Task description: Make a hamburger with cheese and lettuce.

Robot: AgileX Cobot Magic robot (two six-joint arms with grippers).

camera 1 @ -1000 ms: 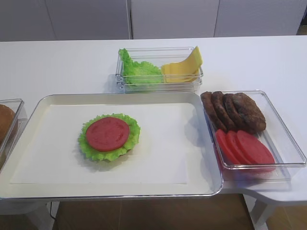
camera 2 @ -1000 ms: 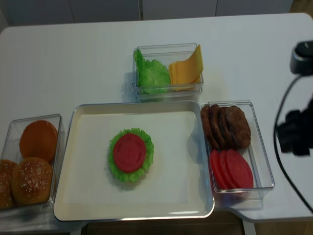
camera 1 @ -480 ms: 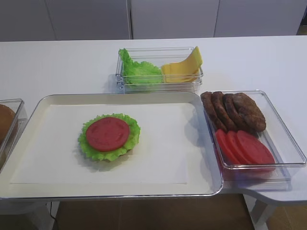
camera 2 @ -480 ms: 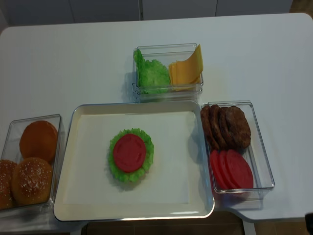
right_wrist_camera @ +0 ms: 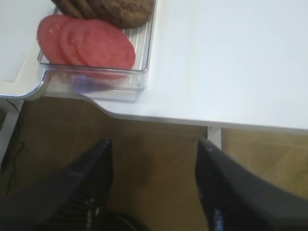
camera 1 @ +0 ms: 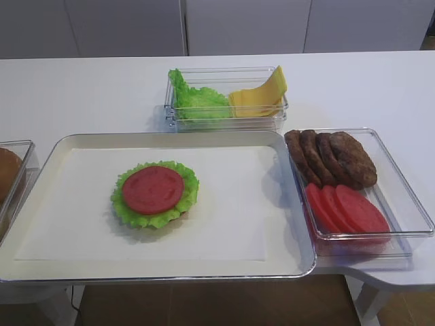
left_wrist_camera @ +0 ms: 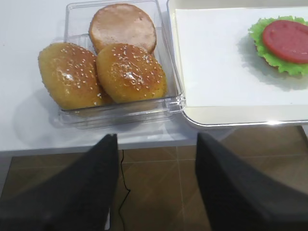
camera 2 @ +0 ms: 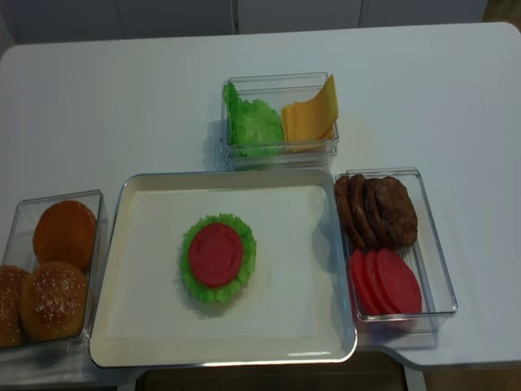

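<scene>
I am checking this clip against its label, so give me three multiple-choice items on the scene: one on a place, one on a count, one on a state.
1. Where do the pale yellow square cheese slices lie?
A. On the white rectangular tray
B. In the clear plastic box with the spare green frilly lettuce leaves
C. In the box with the buns

2. How many round red tomato slices lie in the right-hand clear plastic box?
A. One
B. Three
C. Five

3. What lies on top of the hamburger stack of frilly green lettuce on a tan bun?
A. A red tomato slice
B. A cheese slice
C. A seeded bun top

Key: 1 B, the cheese stands beside the spare lettuce in the far box. 2 B, three overlapping slices show. 3 A, the red tomato slice covers the leaf; no cheese on it yet.
</scene>
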